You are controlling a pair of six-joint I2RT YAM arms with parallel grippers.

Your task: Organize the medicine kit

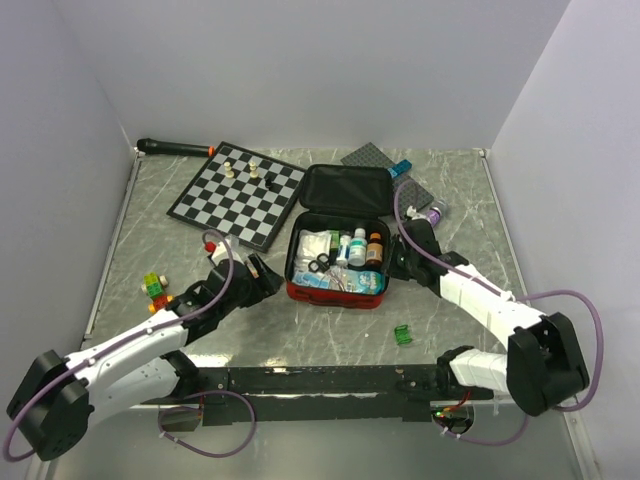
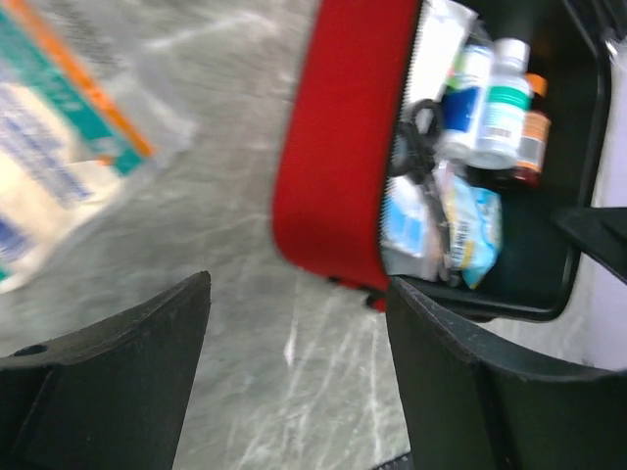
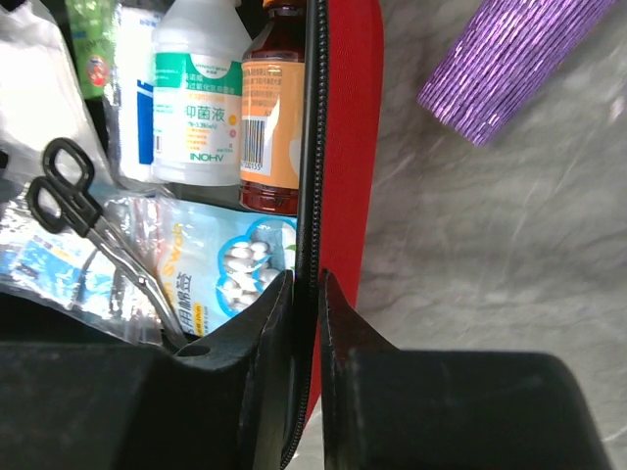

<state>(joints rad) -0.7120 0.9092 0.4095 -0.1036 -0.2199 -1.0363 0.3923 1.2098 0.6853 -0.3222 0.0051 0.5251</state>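
The medicine kit (image 1: 335,293) lies open in the middle of the table, its red walls around a black lining and its lid (image 1: 345,188) folded back. Inside are a white bottle (image 3: 196,98), a brown bottle (image 3: 274,108), black scissors (image 3: 78,206) and a cotton swab packet (image 3: 230,264). My right gripper (image 3: 307,284) is shut on the kit's right wall at the zip edge (image 3: 313,147), one finger inside and one outside. My left gripper (image 2: 296,294) hangs open over bare table just left of the kit's red wall (image 2: 338,147), holding nothing.
A chessboard (image 1: 237,193) with a few pieces lies at the back left, a black stick (image 1: 175,148) behind it. A purple roll (image 1: 435,212) and grey plates (image 1: 375,155) sit right of the lid. A green piece (image 1: 403,334) and toy bricks (image 1: 155,288) lie nearer. A plastic packet (image 2: 59,147) lies left of my left gripper.
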